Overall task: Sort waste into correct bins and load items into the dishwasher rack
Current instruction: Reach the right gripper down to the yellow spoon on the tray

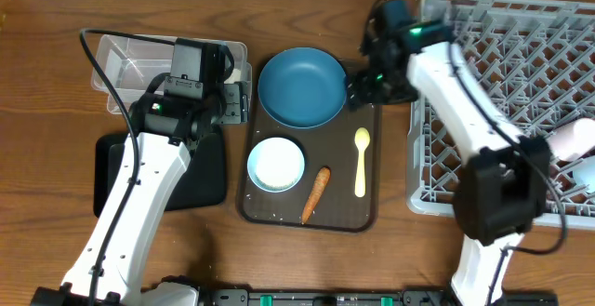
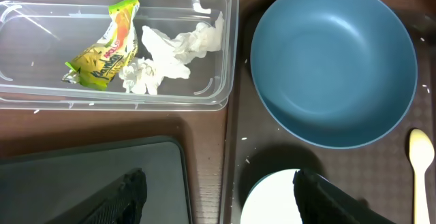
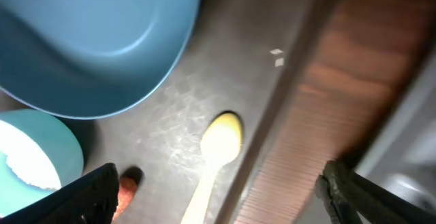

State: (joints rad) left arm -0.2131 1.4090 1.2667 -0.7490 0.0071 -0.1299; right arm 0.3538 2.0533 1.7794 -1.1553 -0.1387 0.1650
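The yellow-green wrapper (image 2: 105, 43) and crumpled white tissue (image 2: 174, 54) lie in the clear tub (image 1: 121, 59). The black tray (image 1: 200, 171) lies in front of the tub. The dark-blue plate (image 1: 302, 87), white bowl (image 1: 276, 164), carrot (image 1: 316, 194) and pale yellow spoon (image 1: 362, 162) sit on the brown serving tray (image 1: 311, 218). My left gripper (image 1: 232, 101) is open and empty above the right end of the clear tub. My right gripper (image 1: 363, 87) is open and empty over the spoon (image 3: 218, 149), at the plate's right edge (image 3: 95, 40).
The grey rack (image 1: 521, 83) fills the right side, with a pink cup (image 1: 572, 139) and a pale cup (image 1: 586, 171) at its right edge. A few white rice grains (image 3: 276, 57) lie on the serving tray. Bare wood shows between the tray and the rack.
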